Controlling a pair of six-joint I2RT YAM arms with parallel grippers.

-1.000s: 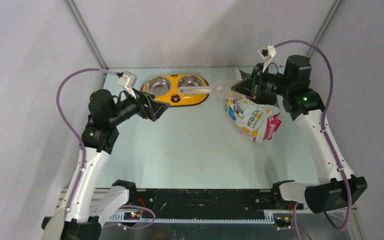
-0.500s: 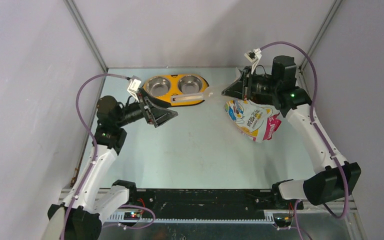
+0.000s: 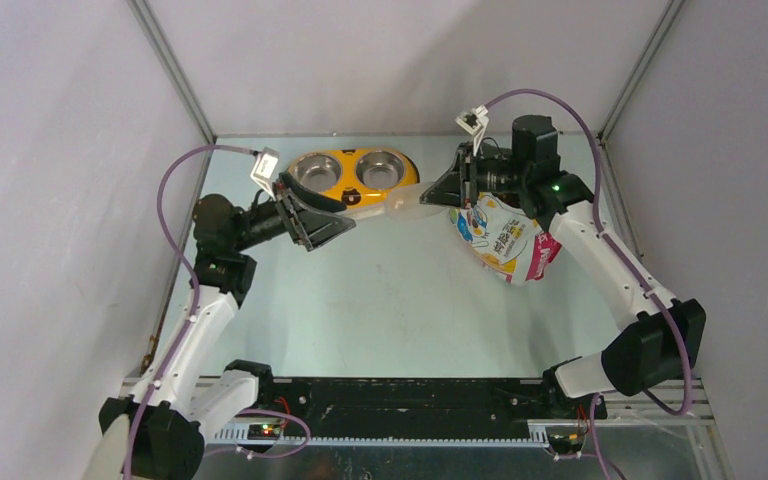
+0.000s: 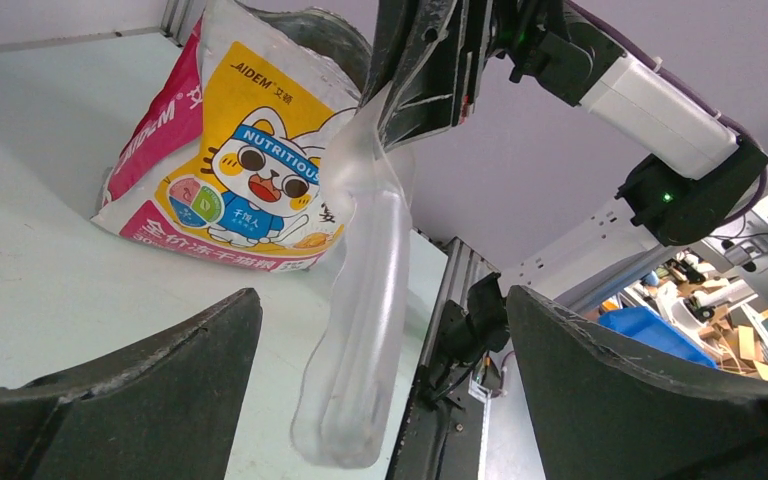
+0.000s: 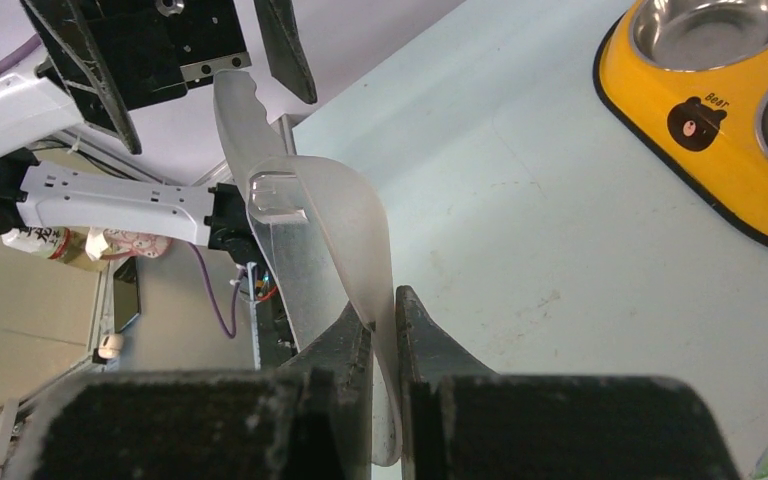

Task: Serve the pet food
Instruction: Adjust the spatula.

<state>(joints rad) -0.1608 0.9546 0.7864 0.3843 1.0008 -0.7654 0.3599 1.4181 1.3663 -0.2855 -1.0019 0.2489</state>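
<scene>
Slippage is risked: the scoop (image 3: pixel 392 203) is pinched by its thin rim in the clenched right tool (image 3: pixel 432 195), handle offered to the released left tool (image 3: pixel 338 218); pet food is presumed inside the bag (image 3: pixel 505 240) on the tabletop (image 3: pixel 390 290).

Feeder (image 5: pixel 650 110) half out of frame

The pale green table (image 3: pixel 380 290) carries two things. A yellow oval feeder (image 3: pixel 348 180) with two steel bowls sits at its far edge, left of centre. A pet food bag (image 3: pixel 505 240) lies slumped to the right, apart from the feeder.
</scene>
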